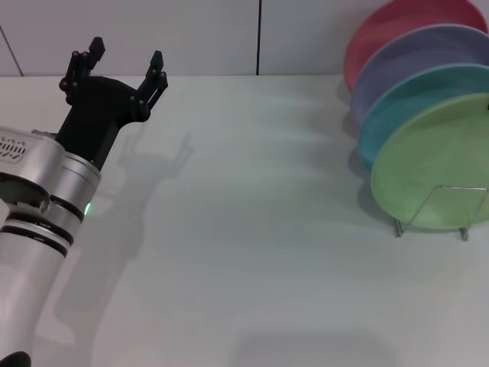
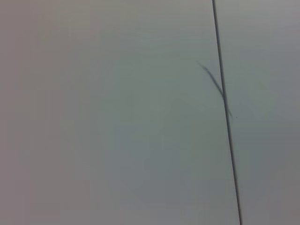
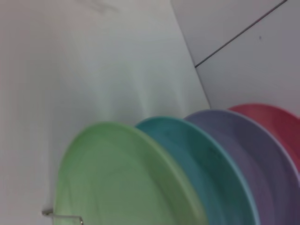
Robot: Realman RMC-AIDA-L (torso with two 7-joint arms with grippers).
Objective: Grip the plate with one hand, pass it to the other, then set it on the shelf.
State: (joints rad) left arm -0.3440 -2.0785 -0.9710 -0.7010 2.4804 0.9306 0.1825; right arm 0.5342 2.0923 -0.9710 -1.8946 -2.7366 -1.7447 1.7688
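Observation:
The light green plate (image 1: 435, 164) stands on edge in the front slot of the silver wire shelf (image 1: 447, 186) at the right of the table. It also shows in the right wrist view (image 3: 117, 178), with a bit of the shelf wire (image 3: 63, 216) at its foot. My left gripper (image 1: 126, 53) is open and empty, raised over the far left of the table, far from the plate. Of my right gripper only a dark sliver (image 1: 487, 107) shows at the right edge, by the green plate's rim.
Behind the green plate stand a turquoise plate (image 1: 405, 99), a lavender plate (image 1: 412, 57) and a red plate (image 1: 382, 30) in the same shelf. The white table (image 1: 244, 229) ends at a white panelled wall (image 1: 191, 30). The left wrist view shows only a white panel with a dark seam (image 2: 225, 103).

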